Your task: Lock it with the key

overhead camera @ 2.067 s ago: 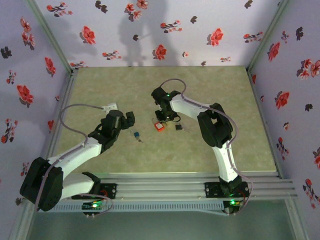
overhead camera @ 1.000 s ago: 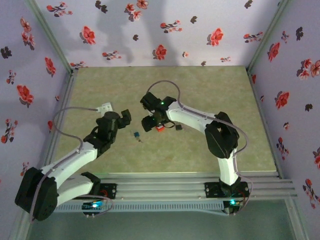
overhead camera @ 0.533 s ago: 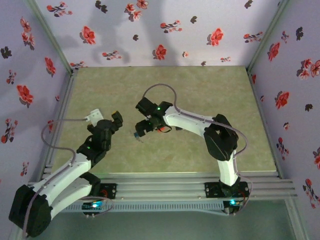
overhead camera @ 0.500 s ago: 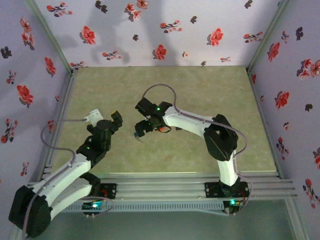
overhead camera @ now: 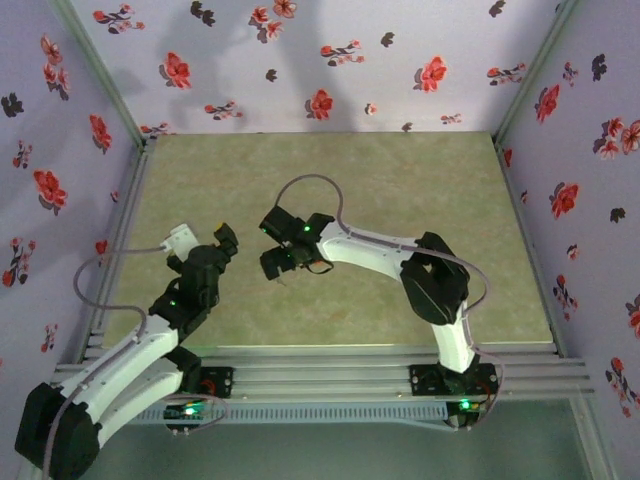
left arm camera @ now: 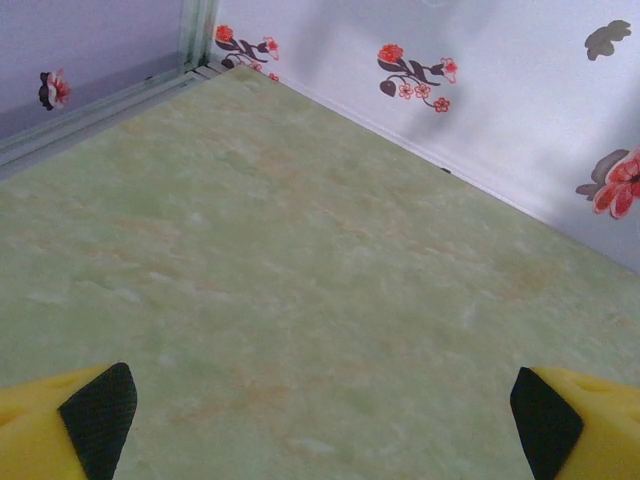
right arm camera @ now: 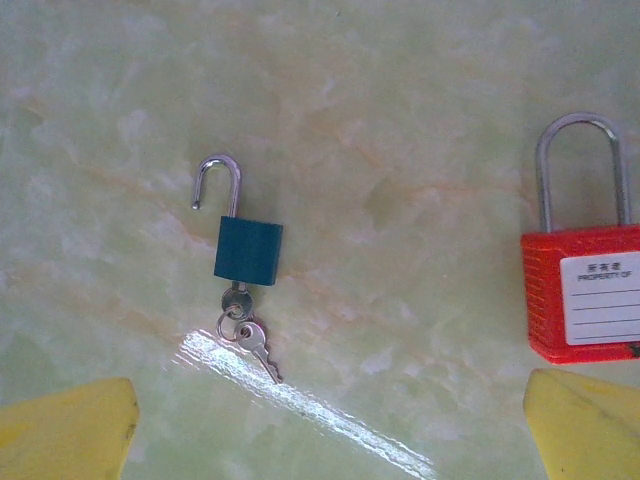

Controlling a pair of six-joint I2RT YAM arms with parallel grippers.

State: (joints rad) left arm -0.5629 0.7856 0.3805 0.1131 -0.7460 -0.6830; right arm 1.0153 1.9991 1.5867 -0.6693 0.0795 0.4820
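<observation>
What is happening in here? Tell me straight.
The right gripper hovers open above the table, looking down on a small blue padlock whose shackle is swung open, with keys on a ring at its base. A red padlock lies apart from it. The left gripper is open too, over bare table. Neither one holds anything.
</observation>
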